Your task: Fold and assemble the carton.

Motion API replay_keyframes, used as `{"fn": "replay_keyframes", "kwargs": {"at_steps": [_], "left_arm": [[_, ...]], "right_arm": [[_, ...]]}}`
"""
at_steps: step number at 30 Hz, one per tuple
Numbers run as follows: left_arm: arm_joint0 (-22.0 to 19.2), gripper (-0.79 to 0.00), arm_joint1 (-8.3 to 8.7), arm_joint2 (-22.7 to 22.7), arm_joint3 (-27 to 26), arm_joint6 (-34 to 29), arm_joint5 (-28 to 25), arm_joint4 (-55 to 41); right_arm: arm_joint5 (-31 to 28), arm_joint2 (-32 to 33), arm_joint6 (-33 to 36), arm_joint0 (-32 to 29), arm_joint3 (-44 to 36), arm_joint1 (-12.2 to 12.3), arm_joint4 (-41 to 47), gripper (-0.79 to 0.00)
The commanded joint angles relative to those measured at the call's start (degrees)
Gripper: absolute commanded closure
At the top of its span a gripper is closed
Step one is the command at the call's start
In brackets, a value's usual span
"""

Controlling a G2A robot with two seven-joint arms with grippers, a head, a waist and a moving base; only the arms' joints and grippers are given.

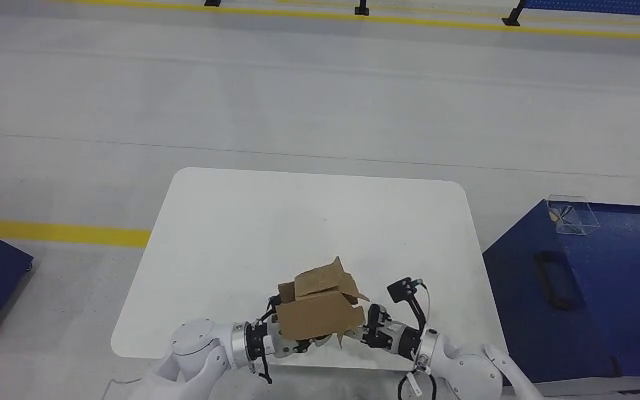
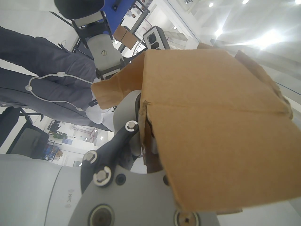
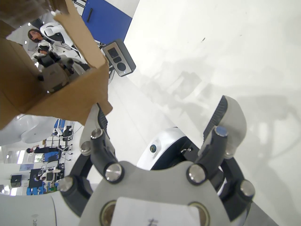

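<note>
A brown cardboard carton (image 1: 318, 300), partly formed with loose flaps, is held up above the near edge of the white table (image 1: 300, 210). My left gripper (image 1: 288, 338) is shut on one carton wall (image 2: 211, 118), whose edge runs between its fingers (image 2: 127, 106). One of those fingers shows inside the carton (image 3: 54, 77). My right gripper (image 1: 368, 326) stands open at the carton's other side. A flap corner (image 3: 98, 95) rests against one of its fingers (image 3: 100, 121), and nothing lies between its pads. In the left wrist view the right gripper (image 2: 103, 57) sits just beyond a loose flap (image 2: 108, 92).
A blue cabinet (image 1: 560, 290) stands right of the table, with a small clear box (image 1: 572, 215) on its top. Another blue object (image 1: 10, 270) sits at the left edge. The table's far half is bare white surface.
</note>
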Motion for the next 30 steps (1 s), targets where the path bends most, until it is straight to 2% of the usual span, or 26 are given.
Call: {"fn": "replay_keyframes", "kwargs": {"at_steps": [1, 8, 15, 23, 30], "left_arm": [[-0.2, 0.0, 0.0, 0.0, 0.4, 0.2, -0.1, -0.1], [-0.4, 0.0, -0.03, 0.2, 1.6, 1.2, -0.1, -0.5], [-0.5, 0.0, -0.06, 0.5, 2.0, 2.0, -0.4, -0.4], [0.0, 0.0, -0.02, 1.0, 1.7, 2.0, -1.1, 0.1], [0.8, 0.0, 0.31, 0.7, 1.1, 0.1, -2.4, 1.1]], "right_arm": [[-0.2, 2.2, -0.9, -0.4, -0.7, 0.1, 1.8, -0.785], [-2.1, 7.4, -1.0, -4.8, -5.9, 0.8, 2.6, -0.785], [-2.5, 6.7, -0.9, -6.5, -9.3, 0.8, 1.2, -0.785], [-0.1, 3.2, -2.2, -4.2, -8.2, 0.2, -2.2, -0.785], [1.1, 7.9, -1.8, -5.3, -6.7, 0.6, 0.0, -0.785]]}}
